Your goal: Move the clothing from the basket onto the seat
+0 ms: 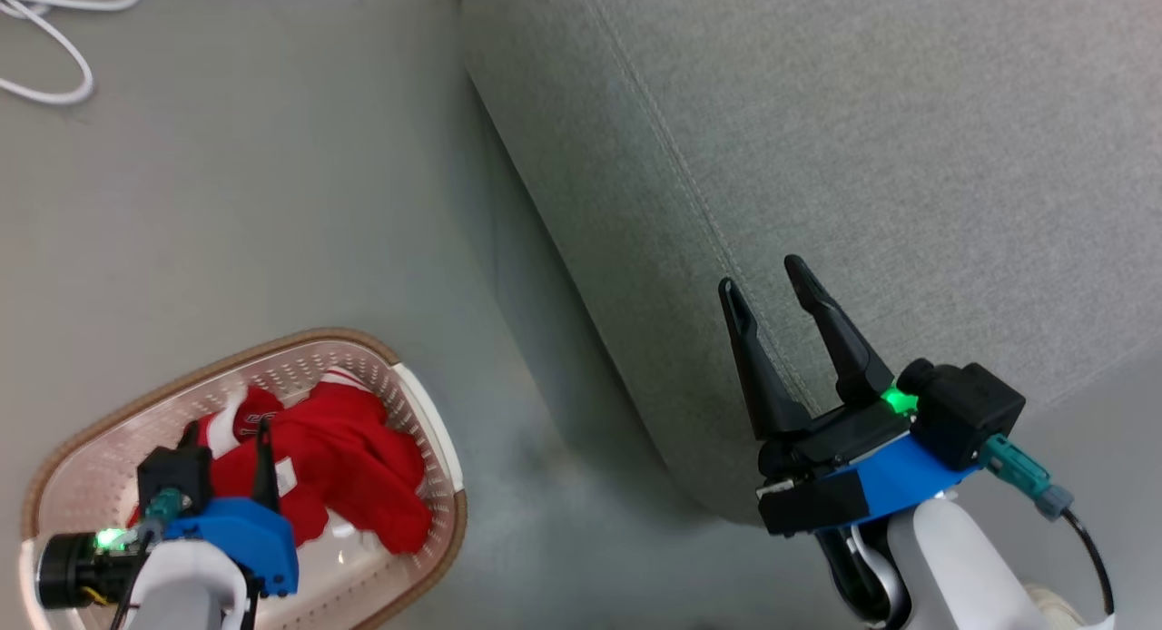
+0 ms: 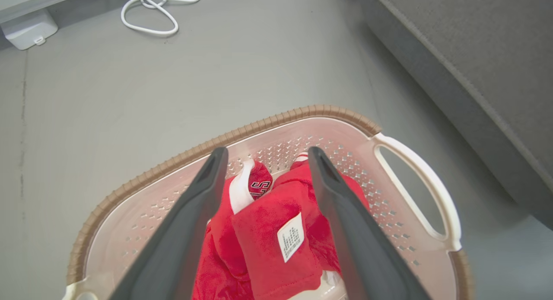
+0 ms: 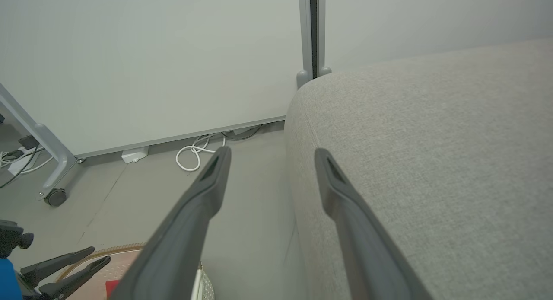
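The left tool (image 2: pixel 266 155) hides part of the clothing (image 2: pixel 263 231); the basket (image 2: pixel 276 118) is cropped below.

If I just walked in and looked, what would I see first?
The bright red clothing jumps out first, heaped in the white basket on the floor at the lower left. The left gripper hangs open over it. On the right is the big grey seat, with the right gripper open over its edge.
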